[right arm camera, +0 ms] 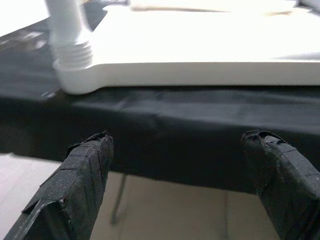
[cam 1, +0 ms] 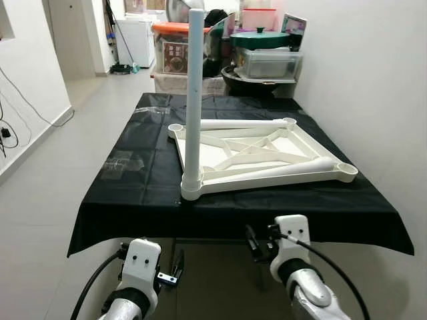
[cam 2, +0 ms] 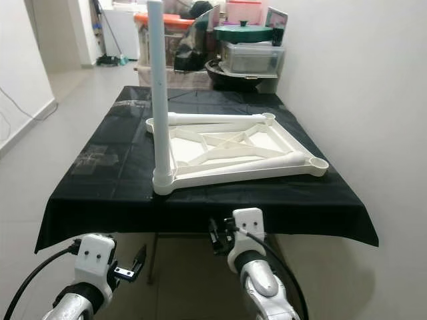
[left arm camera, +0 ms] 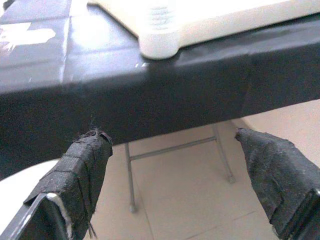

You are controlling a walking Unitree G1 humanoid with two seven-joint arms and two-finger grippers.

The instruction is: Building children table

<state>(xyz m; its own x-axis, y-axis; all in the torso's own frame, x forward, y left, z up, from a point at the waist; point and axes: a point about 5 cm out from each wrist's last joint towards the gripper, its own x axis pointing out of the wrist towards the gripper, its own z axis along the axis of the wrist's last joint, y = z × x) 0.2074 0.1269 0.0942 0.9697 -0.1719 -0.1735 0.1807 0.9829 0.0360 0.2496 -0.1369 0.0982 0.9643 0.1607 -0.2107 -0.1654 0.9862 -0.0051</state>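
Silver arms: we hold both slightly above the height of the table top, short of the table's near edge, in front of its hanging black cloth (cam 1: 133, 200).
Left gripper (left arm camera: 172, 170): our fingers (left arm camera: 82, 167) stand wide apart around nothing, aimed at the cloth's front drop; the table's metal frame (left arm camera: 131, 172) and pale floor show between them.
Right gripper (right arm camera: 180, 175): fingers (right arm camera: 82, 175) also spread apart and empty, facing the cloth just under the white tabletop.
Tabletop (cam 1: 267, 157): we see the white plastic children's tabletop lying upside down on the cloth, its crossed ribs facing up, a round socket at each corner.
Upright leg (cam 1: 194, 93): one white tube stands vertical in the near-left corner socket, threads visible at its base in the right wrist view.
Loose legs: one tube (cam 1: 243, 124) lies along the far edge, another (cam 1: 280, 171) along the near edge.
Beyond the table: stacked storage boxes (cam 1: 267, 63), a green lid (cam 1: 259, 39) and a white appliance (cam 1: 137, 40) farther back.
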